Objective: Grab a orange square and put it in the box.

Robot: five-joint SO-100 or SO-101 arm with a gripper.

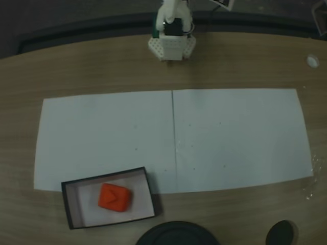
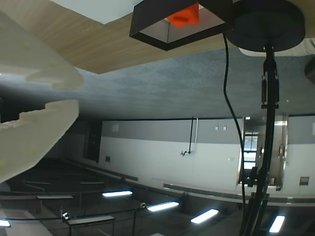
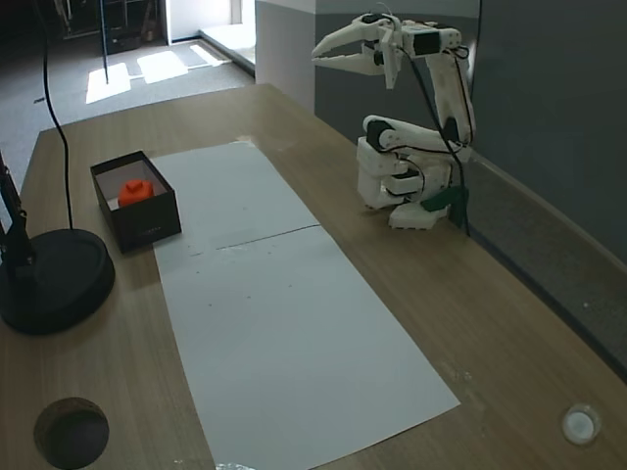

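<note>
The orange square [image 1: 114,197] is seen resting inside the box [image 1: 69,201] at the paper's corner, so the placing is judged done. The gripper [image 3: 323,55] is raised above the arm's base, well apart from the box; its fingers [image 3: 345,40] are slightly parted and hold nothing. No legible writing is seen.

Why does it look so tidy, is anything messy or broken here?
Nothing stands out. The orange square sits inside the box, the white paper lies flat on the table, and the claw is folded back above the arm's base, slightly open and holding nothing.
</note>
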